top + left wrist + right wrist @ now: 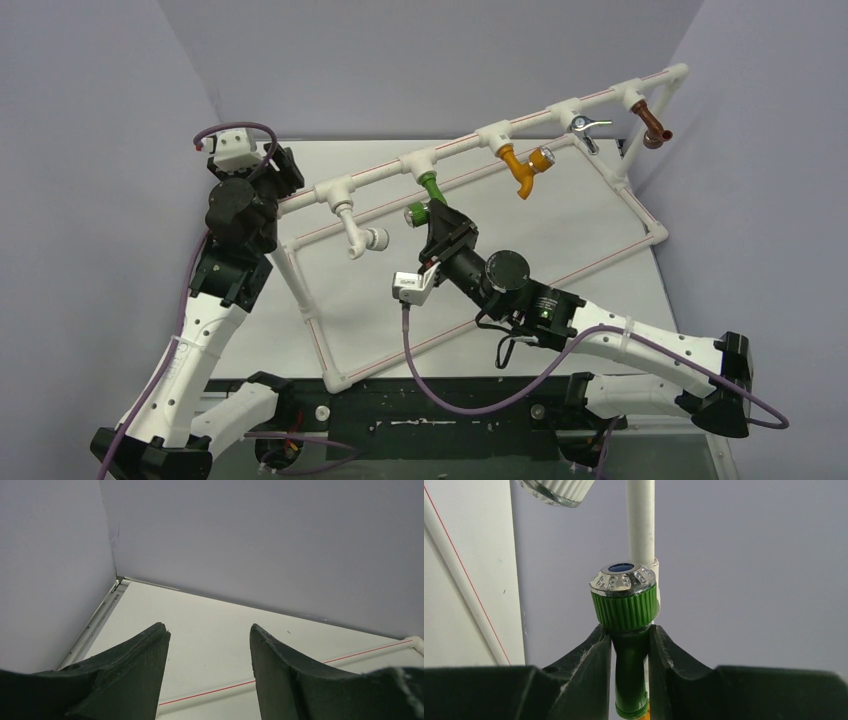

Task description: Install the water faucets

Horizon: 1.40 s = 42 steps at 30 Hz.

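Observation:
The green tap [428, 195] hangs at a tee of the white pipe frame [610, 182], its silvery knob with a blue centre pointing left. My right gripper [437, 212] is shut on the green tap's body; in the right wrist view the two fingers [596, 655] press the green tap [629, 655] just below its ribbed collar and knob. My left gripper [285, 172] is open and empty by the frame's far left end; in the left wrist view the left gripper [210, 632] has only the table and a white pipe with a red line [210, 697] between its jaws.
On the same top pipe hang a white tap [358, 232], an orange-yellow tap [526, 168], a metal tap [583, 128] and a brown tap [653, 125]. Grey walls close in the table on the left, back and right. The right arm [600, 330] lies across the frame's near rail.

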Available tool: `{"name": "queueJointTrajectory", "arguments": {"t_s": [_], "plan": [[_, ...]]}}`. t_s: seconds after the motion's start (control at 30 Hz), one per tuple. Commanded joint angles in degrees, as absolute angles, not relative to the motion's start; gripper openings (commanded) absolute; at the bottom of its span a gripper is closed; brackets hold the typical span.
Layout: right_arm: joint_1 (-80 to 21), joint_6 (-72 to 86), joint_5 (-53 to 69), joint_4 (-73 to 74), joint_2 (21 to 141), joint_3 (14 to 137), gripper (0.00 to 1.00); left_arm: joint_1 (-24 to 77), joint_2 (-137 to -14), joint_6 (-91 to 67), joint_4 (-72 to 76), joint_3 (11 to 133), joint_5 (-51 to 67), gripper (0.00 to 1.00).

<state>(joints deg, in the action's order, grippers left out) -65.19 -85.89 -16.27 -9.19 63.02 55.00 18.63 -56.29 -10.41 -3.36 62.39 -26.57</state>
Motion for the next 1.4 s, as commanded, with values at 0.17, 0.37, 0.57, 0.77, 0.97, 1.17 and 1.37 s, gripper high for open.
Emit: {"name": "queueJointTrajectory", "arguments": {"t_s": [0.17,0.37,0.57,0.77,0.97,1.17,1.37], "plan": [[-64.7,-55.3,-17.7,-41.8,61.5,49.9,0.00,19.1,-58.2,-8.9,-17.1,59.0,-24.1,0.58],[-64.7,-42.6,-21.8,-53.1,62.8,47.9,0.00,19.1,-57.8,-9.0,-17.1,59.1,-24.0,0.58],[-64.7,-31.6,-24.4,-58.8,63.0,47.4,0.00,19.1,-57.3,-9.1,-17.1,59.1,-23.3,0.58],[-64.7,-25.1,-25.4,-60.2,62.3,48.0,0.00,19.2,-57.0,-9.3,-17.0,59.0,-23.1,0.58],[-64.8,-29.6,-22.0,-48.5,59.8,50.5,0.00,19.2,-56.7,-9.4,-16.9,58.9,-23.1,0.58],[-64.7,-35.8,-18.8,-29.5,55.0,54.5,0.26,19.2,-56.5,-9.4,-16.8,59.0,-23.1,0.58],[-64.6,-39.0,-13.5,-18.0,49.5,56.7,0.57,19.2,-56.9,-9.3,-17.0,59.0,-23.1,0.58]]}}
